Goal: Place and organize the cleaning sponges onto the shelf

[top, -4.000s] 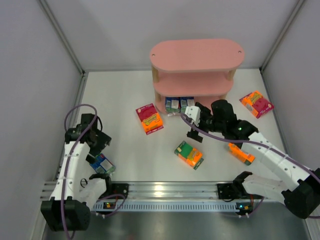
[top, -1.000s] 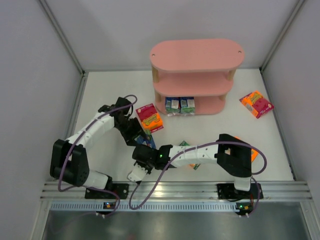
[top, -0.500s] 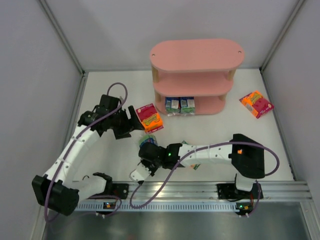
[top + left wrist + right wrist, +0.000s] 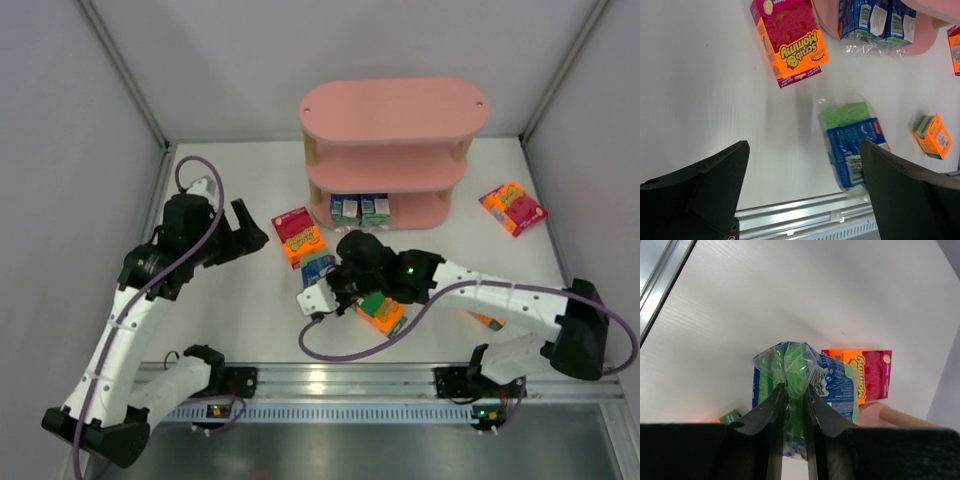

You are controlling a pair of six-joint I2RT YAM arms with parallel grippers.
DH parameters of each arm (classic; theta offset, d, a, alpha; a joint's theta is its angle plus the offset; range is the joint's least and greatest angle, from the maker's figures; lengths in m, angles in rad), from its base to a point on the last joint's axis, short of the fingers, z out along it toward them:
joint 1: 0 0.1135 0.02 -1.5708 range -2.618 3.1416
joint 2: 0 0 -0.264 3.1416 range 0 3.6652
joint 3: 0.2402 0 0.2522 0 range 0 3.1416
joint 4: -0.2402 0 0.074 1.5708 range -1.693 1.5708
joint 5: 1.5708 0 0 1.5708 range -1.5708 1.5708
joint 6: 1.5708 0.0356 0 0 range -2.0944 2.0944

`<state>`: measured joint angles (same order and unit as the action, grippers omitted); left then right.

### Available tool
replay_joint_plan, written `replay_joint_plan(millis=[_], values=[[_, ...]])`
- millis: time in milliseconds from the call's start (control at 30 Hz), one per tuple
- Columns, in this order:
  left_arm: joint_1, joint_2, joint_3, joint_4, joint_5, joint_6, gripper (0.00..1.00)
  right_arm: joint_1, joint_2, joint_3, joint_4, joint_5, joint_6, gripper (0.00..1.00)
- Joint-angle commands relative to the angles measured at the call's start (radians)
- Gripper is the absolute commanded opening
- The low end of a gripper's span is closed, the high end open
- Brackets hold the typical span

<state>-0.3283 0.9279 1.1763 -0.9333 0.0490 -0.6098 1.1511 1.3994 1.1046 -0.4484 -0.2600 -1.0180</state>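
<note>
Right gripper (image 4: 794,390) is clamped on the blue/green-and-white pack (image 4: 837,385) - both fingers (image 4: 771,405) pinch its crinkled wrapper at the green end. In the overhead view the pack is held up above the table (image 4: 230,180), in front of the shelf (image 4: 395,110) and just beside the orange-and-magenta pack (image 4: 298,236). It shows slightly blurred in the left wrist view.

Left gripper (image 4: 803,143) is released, jaws spread wide, nothing between them. It hangs over the left part of the table, near the orange-and-magenta pack but not touching it.

Shelf state:
- top and middle boards carry nothing that I can see
- bottom board has two blue packs (image 4: 360,208) standing side by side, touching, toward its left end

Loose on the table:
- orange-and-magenta pack lies flat, label up, just left of the shelf's bottom board
- second orange-and-magenta pack (image 4: 512,207) lies to the right of the shelf, well apart from the rest
- green-and-orange pack (image 4: 381,312) lies partly under the right arm, near the held pack
- another orange pack (image 4: 489,321) is mostly hidden under the right forearm - colours beyond orange not readable

Right arm reaches across from its base toward table centre. The rail (image 4: 330,380) runs along the near edge.
</note>
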Motion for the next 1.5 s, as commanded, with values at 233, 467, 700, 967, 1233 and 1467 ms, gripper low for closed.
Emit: replay_joint_plan(millis=[233,467,700,967,1233,1467], values=[[0.003,-0.09,-0.09,0.162,-0.081,0.033,0.98,-0.252,-0.302,0.0,-0.231,-0.223,-0.014,0.0],[0.005,-0.09,-0.141,0.195,-0.087,0.082,0.98,-0.474,-0.407,-0.037,-0.34,-0.205,-0.079,0.0],[0.005,-0.092,-0.17,0.221,-0.089,0.127,0.98,-0.616,-0.433,-0.156,-0.268,-0.099,-0.126,0.0],[0.005,-0.077,-0.187,0.252,-0.07,0.151,0.98,-0.856,-0.393,-0.187,-0.193,-0.203,-0.212,0.0],[0.003,-0.092,-0.216,0.255,-0.077,0.168,0.98,-0.873,-0.312,-0.258,0.019,-0.216,-0.277,0.0],[0.003,-0.107,-0.231,0.255,-0.083,0.168,0.98,-0.875,-0.254,-0.285,0.183,-0.202,-0.318,0.0]])
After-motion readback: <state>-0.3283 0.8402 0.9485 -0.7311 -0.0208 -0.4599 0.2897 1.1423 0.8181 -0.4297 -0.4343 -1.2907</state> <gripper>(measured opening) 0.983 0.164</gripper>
